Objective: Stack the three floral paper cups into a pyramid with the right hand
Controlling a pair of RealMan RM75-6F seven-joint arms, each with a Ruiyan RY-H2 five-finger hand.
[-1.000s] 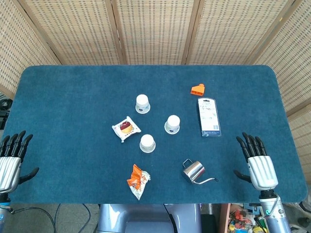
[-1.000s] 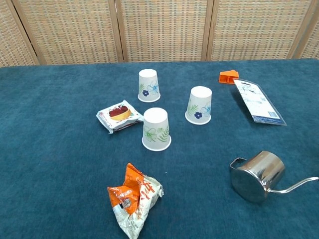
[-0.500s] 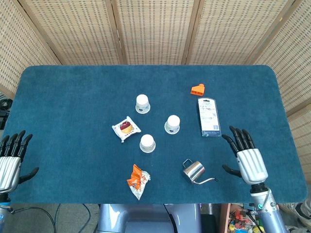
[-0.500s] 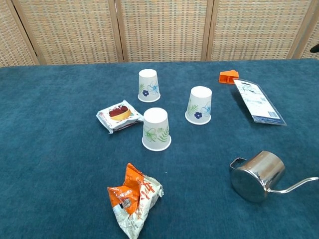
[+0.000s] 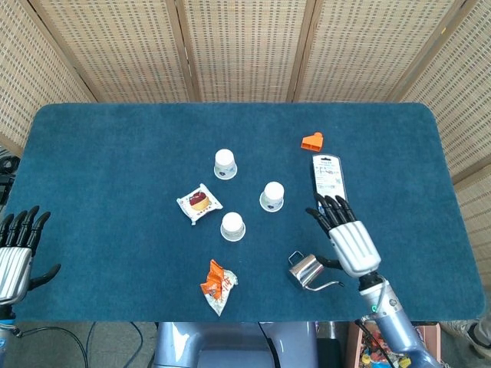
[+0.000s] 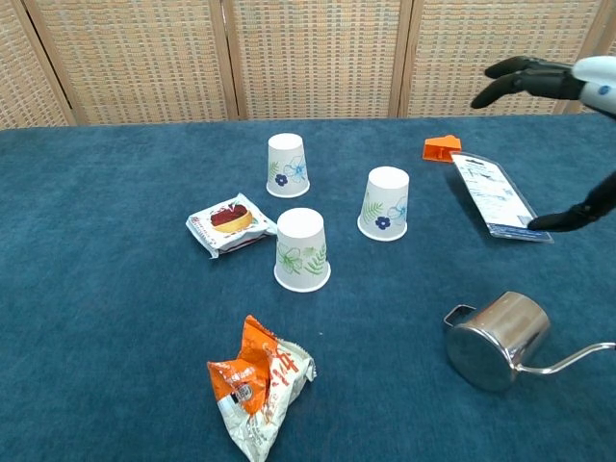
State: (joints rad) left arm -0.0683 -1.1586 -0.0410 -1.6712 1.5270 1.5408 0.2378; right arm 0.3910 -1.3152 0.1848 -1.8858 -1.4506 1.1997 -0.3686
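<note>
Three floral paper cups stand upside down and apart on the blue table: a far cup (image 5: pixel 225 163) (image 6: pixel 287 166), a right cup (image 5: pixel 271 195) (image 6: pixel 385 203) and a near cup (image 5: pixel 232 226) (image 6: pixel 302 249). My right hand (image 5: pixel 345 234) (image 6: pixel 551 82) hovers open with fingers spread, to the right of the right cup and beyond the steel pitcher; it holds nothing. My left hand (image 5: pixel 15 253) hovers open at the table's near left edge, far from the cups.
A wrapped pastry (image 5: pixel 199 202) lies left of the cups. An orange snack bag (image 5: pixel 217 284) lies near the front edge. A steel pitcher (image 5: pixel 307 271) lies on its side nearer me than my right hand. A blister pack (image 5: pixel 329 179) and an orange clip (image 5: pixel 312 142) lie at the right.
My right hand has moved left and away from the near right edge, toward the cups, and has come into the chest view. The cups and the left hand have not moved.
</note>
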